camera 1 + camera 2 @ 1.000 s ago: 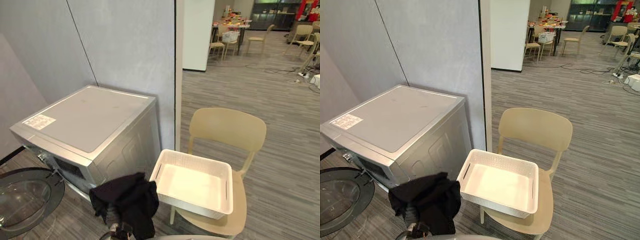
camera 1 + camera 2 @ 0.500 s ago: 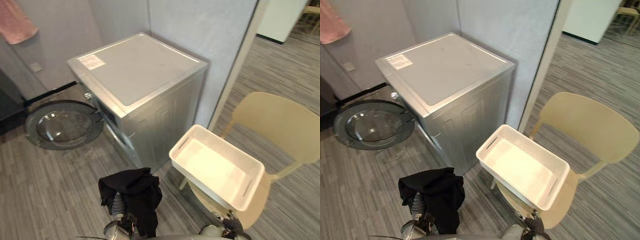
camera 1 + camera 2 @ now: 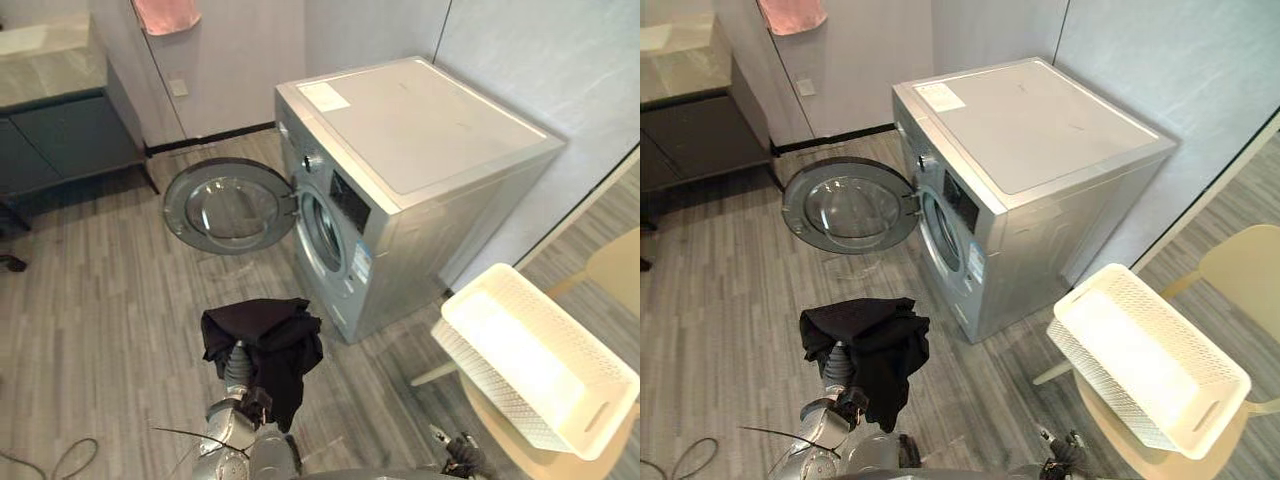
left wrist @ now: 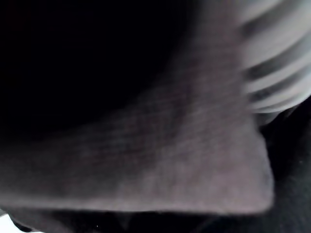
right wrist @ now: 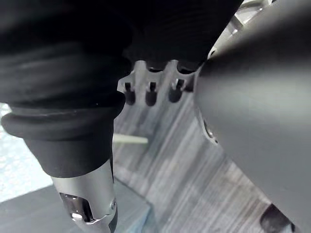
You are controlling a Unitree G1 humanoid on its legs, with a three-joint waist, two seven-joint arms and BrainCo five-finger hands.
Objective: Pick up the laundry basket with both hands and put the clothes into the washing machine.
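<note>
Evidently we are looking at the loading step. The white laundry basket (image 3: 535, 360) is sitting empty and tilted on the beige chair (image 3: 612, 272), off to the robot's right of the washing machine (image 3: 420, 170). Neither hand is touching it.

The clothes, a single black garment (image 3: 265, 345), are hanging draped over the raised left hand (image 3: 237, 362), out in front of the machine and apart from it. The cloth is covering that hand, so we cannot tell whether it is pinching the fabric or merely carrying it from beneath. In the left wrist view we are seeing mostly dark folds of fabric close up. The right hand (image 5: 150, 82) is hanging low near the chair, holding nothing that we can see, and it is spread open.

The round door (image 3: 228, 205) is standing wide open toward the robot's left, leaving the drum opening (image 3: 322, 230) unobstructed.

We are judging that the next move calls for bringing the left arm forward and down to the drum opening. The garment then needs feeding fully inside, with its trailing ends clearing the rim, before the hand lets go.
</note>
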